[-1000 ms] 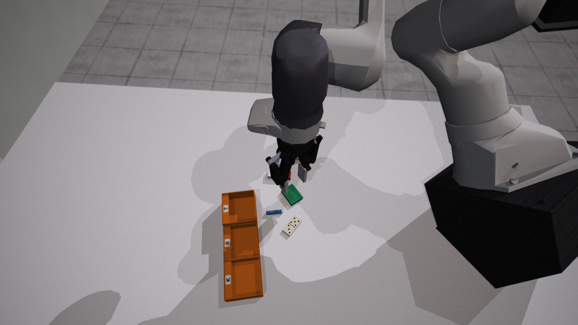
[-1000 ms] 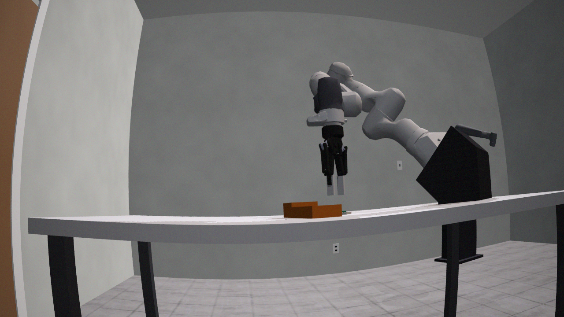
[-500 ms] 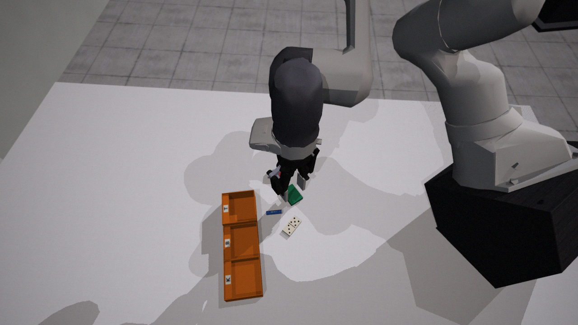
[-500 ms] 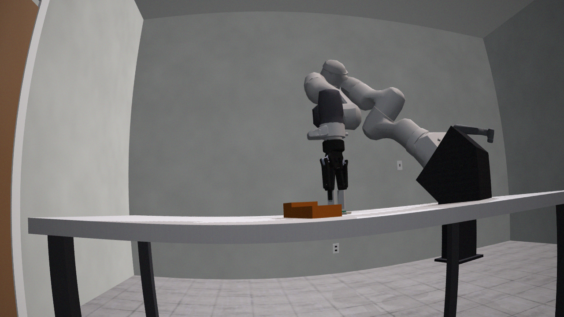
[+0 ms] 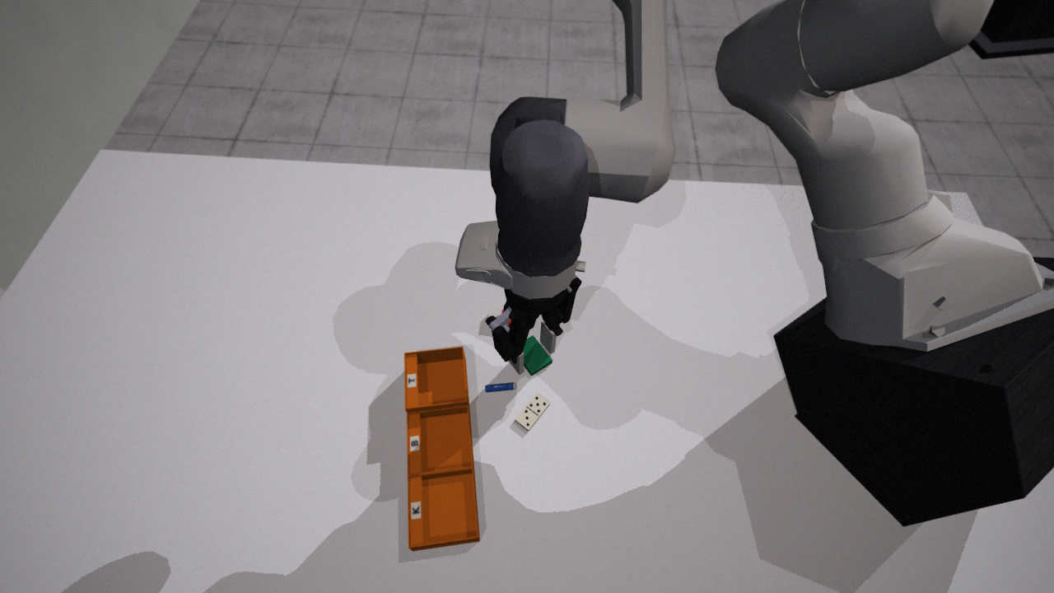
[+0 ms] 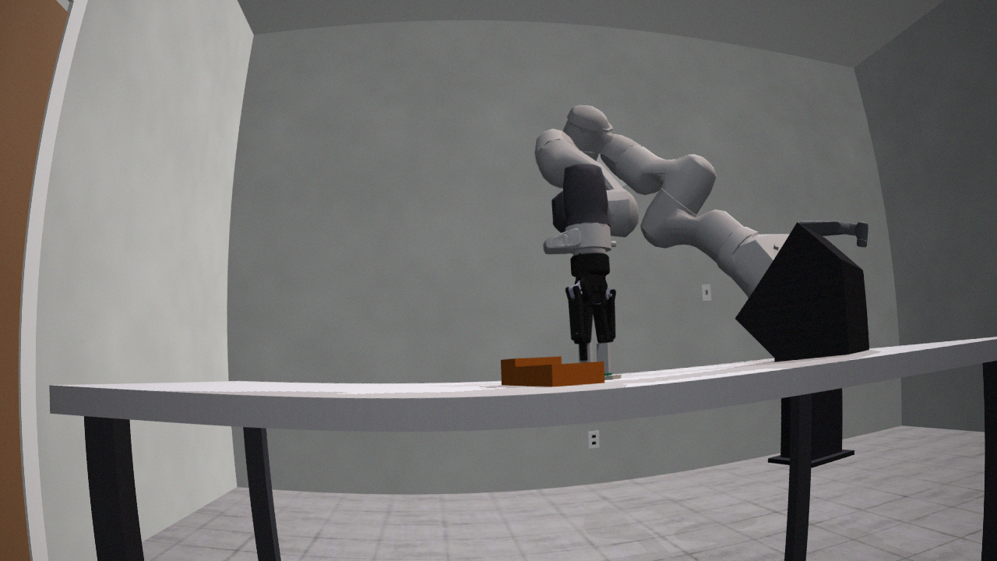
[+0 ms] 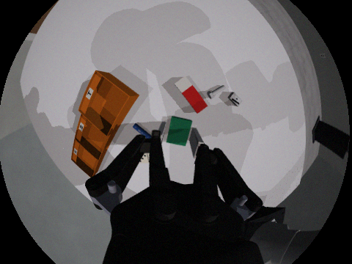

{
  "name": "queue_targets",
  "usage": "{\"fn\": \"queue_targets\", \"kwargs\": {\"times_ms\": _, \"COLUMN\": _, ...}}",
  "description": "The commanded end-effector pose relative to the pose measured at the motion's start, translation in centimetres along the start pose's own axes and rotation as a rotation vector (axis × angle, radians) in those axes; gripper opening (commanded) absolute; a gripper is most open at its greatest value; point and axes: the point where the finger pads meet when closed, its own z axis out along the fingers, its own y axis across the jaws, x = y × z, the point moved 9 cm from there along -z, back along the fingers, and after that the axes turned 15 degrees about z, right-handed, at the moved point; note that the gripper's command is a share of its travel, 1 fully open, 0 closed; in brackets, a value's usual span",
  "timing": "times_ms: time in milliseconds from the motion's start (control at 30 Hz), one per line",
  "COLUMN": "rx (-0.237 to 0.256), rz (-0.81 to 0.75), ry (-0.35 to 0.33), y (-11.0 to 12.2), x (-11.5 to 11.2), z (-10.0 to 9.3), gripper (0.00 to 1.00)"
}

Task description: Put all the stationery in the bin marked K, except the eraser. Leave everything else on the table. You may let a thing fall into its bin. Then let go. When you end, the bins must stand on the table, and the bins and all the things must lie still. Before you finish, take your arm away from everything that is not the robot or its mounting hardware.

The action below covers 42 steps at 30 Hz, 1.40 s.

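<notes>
my pincer is parted around a green block, unclenched. the orange bins stand on the surface. a red-and-white eraser lies near the block; a blue cylinder lies outside the bins.

The end effector has come down around the green block.
</notes>
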Motion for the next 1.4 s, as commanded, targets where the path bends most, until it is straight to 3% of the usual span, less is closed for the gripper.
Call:
{"fn": "queue_targets", "kwargs": {"times_ms": 0, "rx": 0.006, "rz": 0.021, "ry": -0.004, "y": -0.1, "x": 0.0, "z": 0.06, "gripper": 0.33}}
{"fn": "queue_targets", "kwargs": {"times_ms": 400, "rx": 0.006, "rz": 0.021, "ry": -0.004, "y": 0.12, "x": 0.17, "z": 0.07, "gripper": 0.33}}
{"fn": "queue_targets", "kwargs": {"times_ms": 433, "rx": 0.006, "rz": 0.021, "ry": -0.004, "y": 0.12, "x": 0.17, "z": 0.07, "gripper": 0.21}}
{"fn": "queue_targets", "kwargs": {"times_ms": 1367, "rx": 0.006, "rz": 0.021, "ry": -0.004, "y": 0.12, "x": 0.17, "z": 0.07, "gripper": 0.21}}
